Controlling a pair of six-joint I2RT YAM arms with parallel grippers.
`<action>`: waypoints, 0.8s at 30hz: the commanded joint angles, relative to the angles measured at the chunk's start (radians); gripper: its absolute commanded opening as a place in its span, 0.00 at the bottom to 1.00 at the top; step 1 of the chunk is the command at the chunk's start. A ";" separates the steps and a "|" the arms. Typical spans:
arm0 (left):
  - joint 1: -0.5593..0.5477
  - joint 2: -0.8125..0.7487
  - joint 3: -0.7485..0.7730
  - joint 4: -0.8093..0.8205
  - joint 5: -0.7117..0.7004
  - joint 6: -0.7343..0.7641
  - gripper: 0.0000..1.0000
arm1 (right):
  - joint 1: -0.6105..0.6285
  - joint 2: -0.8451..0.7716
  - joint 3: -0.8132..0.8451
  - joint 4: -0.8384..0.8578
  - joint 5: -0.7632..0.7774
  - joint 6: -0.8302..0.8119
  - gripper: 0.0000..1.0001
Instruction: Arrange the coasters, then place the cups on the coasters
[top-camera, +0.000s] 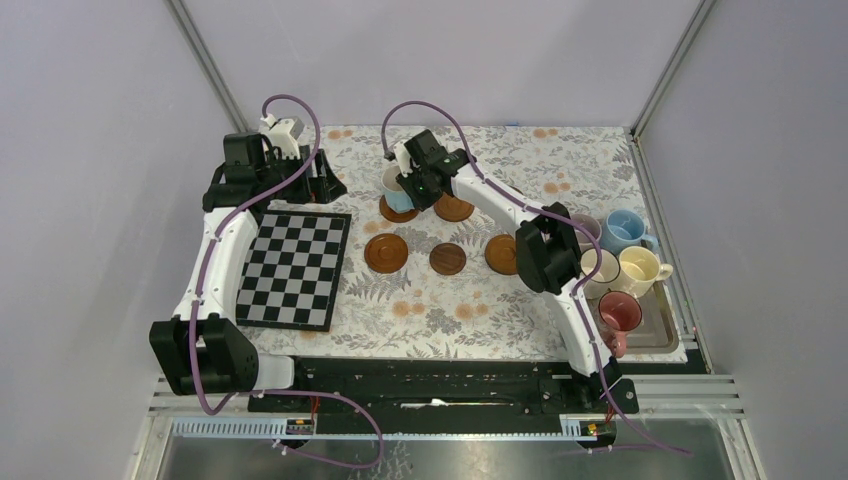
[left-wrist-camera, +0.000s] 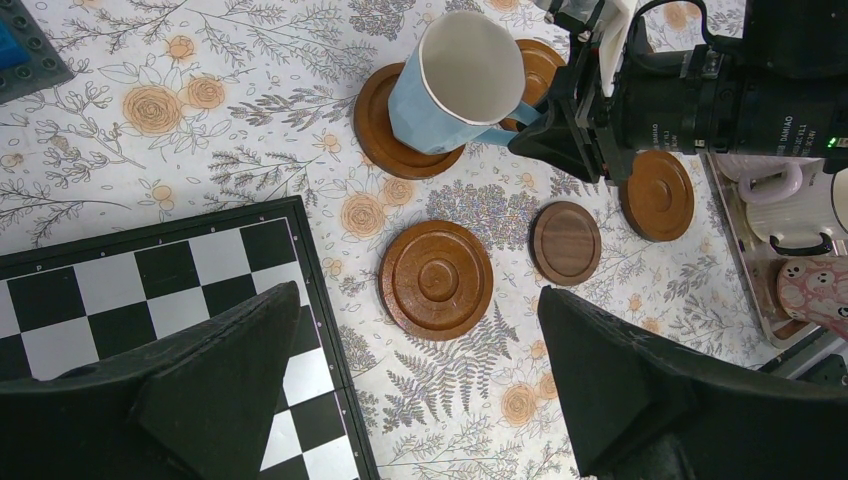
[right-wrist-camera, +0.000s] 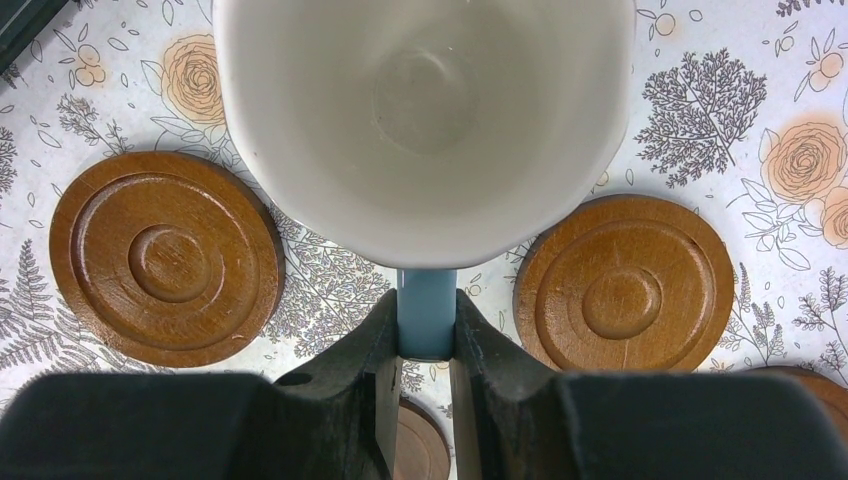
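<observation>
Near right: rectangular grey metal tray (top-camera: 668, 338) holding five ceramic mugs (top-camera: 640, 268). Above the edge of the black-and-white chequered board (top-camera: 292, 268), the left gripper (left-wrist-camera: 420, 335) hangs empty, jaws wide apart. Mid-table: row of three round wooden coasters (top-camera: 386, 252). Beyond: the right gripper (right-wrist-camera: 427, 322) is clamped on the handle of the light blue ceramic mug (left-wrist-camera: 462, 85), which is tilted with its base on the far-left wooden coaster (left-wrist-camera: 378, 125).

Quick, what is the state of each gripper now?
Left gripper: open, holding nothing.
Right gripper: shut on the handle of the light blue cup.
</observation>
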 joint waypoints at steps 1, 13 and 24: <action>0.007 -0.038 -0.008 0.049 0.028 -0.010 0.99 | 0.011 -0.078 0.002 0.056 -0.001 -0.006 0.11; 0.009 -0.043 -0.012 0.050 0.027 -0.010 0.99 | 0.010 -0.095 0.006 0.022 -0.015 -0.002 0.60; 0.009 -0.033 0.008 0.010 0.047 0.030 0.99 | -0.019 -0.338 -0.178 -0.058 -0.077 -0.066 1.00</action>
